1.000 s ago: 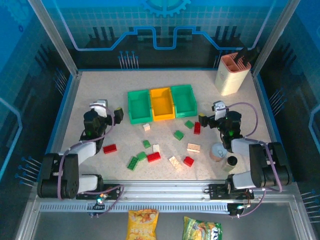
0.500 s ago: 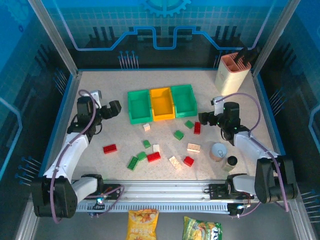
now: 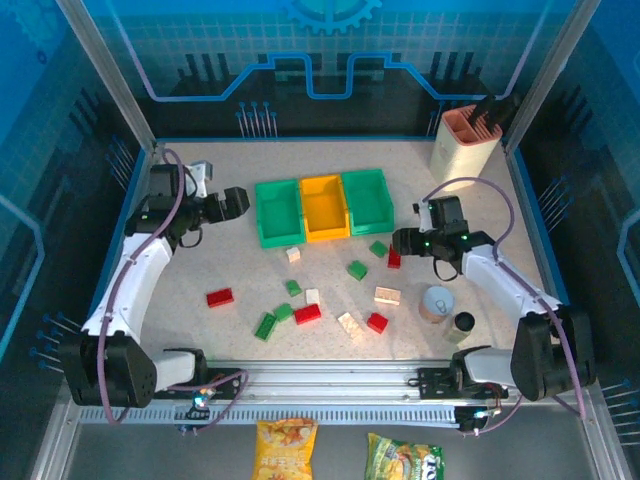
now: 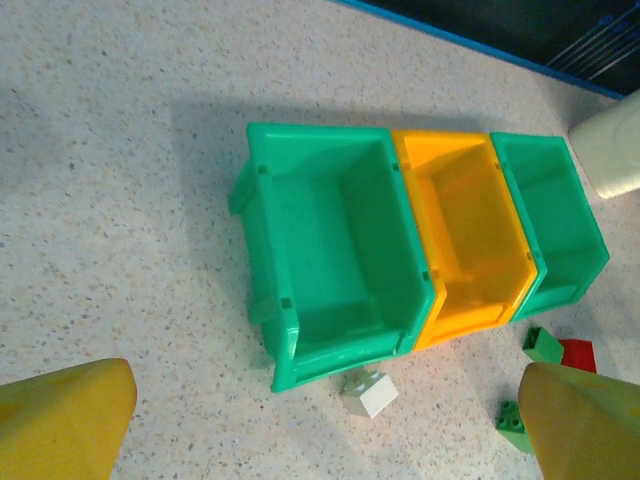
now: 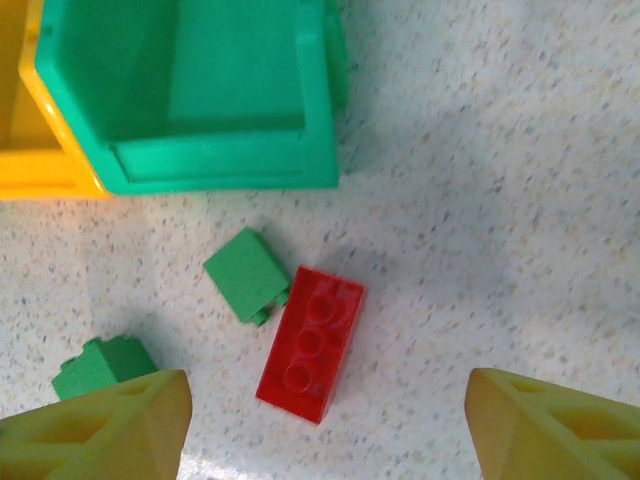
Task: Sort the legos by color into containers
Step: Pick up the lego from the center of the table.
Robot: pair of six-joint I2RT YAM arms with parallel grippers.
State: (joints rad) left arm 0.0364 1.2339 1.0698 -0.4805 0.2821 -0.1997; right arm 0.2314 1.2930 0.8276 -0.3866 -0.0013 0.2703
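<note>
Bins stand in a row, walls touching, behind mid-table: left green bin [image 3: 278, 212], yellow bin [image 3: 323, 207], right green bin [image 3: 367, 200]. Legos lie loose on the table [image 3: 200, 260], scattered on the near side of the bins, in red, green and cream.

Your right gripper [image 3: 400, 241] hangs low by the right green bin's front corner, just beside a red brick [image 3: 394, 256]. Its fingers are spread and grasp nothing. In its wrist view you see that red brick lying flat, studs up, between and slightly ahead of the 2 yellow fingertips [image 5: 110, 420], with a green brick [image 5: 247, 287] just beside it and both near the bin's front wall.

Your left gripper [image 3: 237, 203] hovers just left of the left green bin, fingers wide apart and released, holding nothing. Its wrist view looks down on all 3 bins, with a cream brick [image 4: 368, 393] just beside the left green bin's front wall
</note>
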